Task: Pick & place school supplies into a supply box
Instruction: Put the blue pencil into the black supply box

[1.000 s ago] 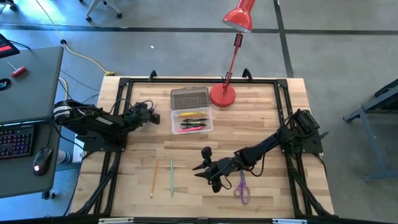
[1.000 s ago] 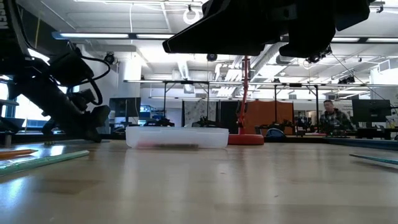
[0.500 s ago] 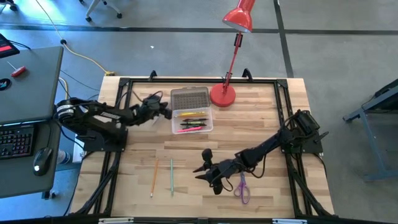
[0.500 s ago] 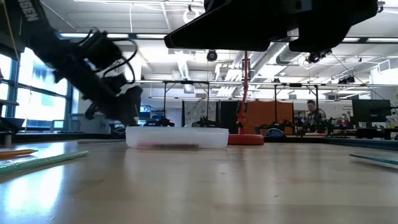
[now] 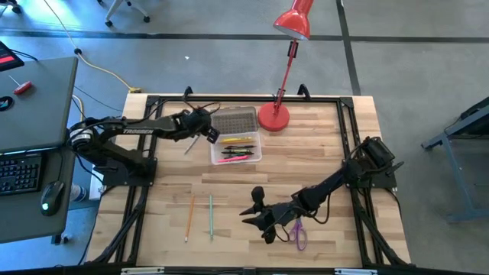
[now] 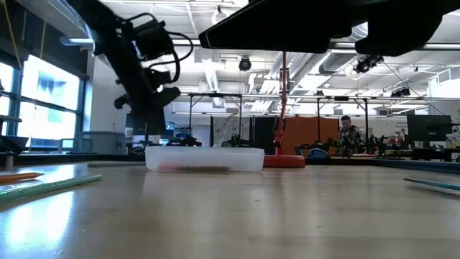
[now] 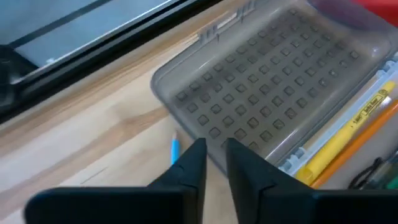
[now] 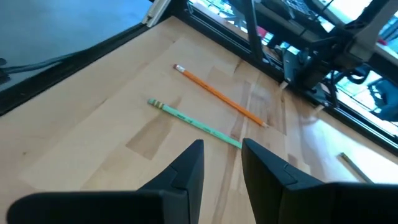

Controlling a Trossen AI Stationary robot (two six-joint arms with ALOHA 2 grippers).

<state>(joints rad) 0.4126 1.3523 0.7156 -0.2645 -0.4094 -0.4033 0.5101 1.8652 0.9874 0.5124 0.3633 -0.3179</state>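
Left gripper [image 5: 210,136] raised beside the left edge of the supply box [image 5: 236,145] near the counter's [image 5: 321,153] far edge, fingers narrowly parted, a blue-tipped pen [image 7: 175,149] seen beside them. Right gripper [image 5: 256,216] near the front edge, fingers parted, holding nothing, just beside the scissors [image 5: 296,231]. Orange pencil [image 5: 189,218] and green pencil [image 5: 211,218] toward the front-left corner.

The clear supply box [image 5: 236,143] lies open, its grey ribbed lid [image 5: 233,121] flat behind it, with pens inside. Well in front of the box lie an orange pencil [image 5: 189,218], a green pencil [image 5: 211,217] and purple scissors [image 5: 297,230].
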